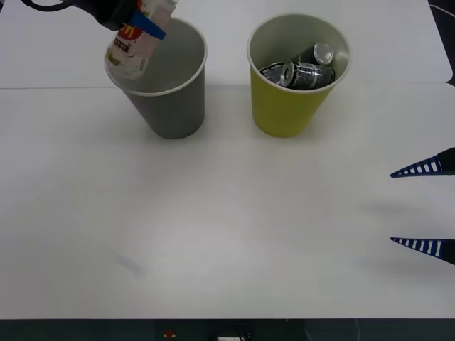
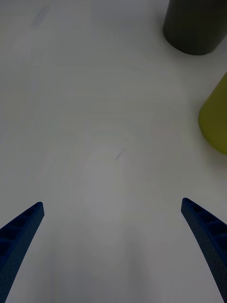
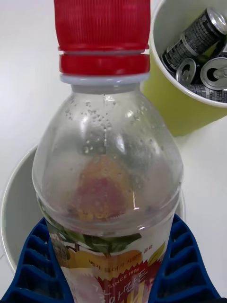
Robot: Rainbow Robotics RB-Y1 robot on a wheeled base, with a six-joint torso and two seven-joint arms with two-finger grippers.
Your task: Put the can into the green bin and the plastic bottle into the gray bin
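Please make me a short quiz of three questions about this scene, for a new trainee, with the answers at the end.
1. True or false: the left gripper holds the plastic bottle over the gray bin.
2. What lies inside the green bin?
A. dark metal cans
B. a bottle
C. nothing
3. Fill the gap: the fingers of the right gripper, at the table's right edge, are ____.

Key
1. True. The blue fingers clamp the bottle's labelled body, and it hangs at the gray bin's rim, not yet released.
2. A. Several cans lie in it.
3. Open, with nothing between them.
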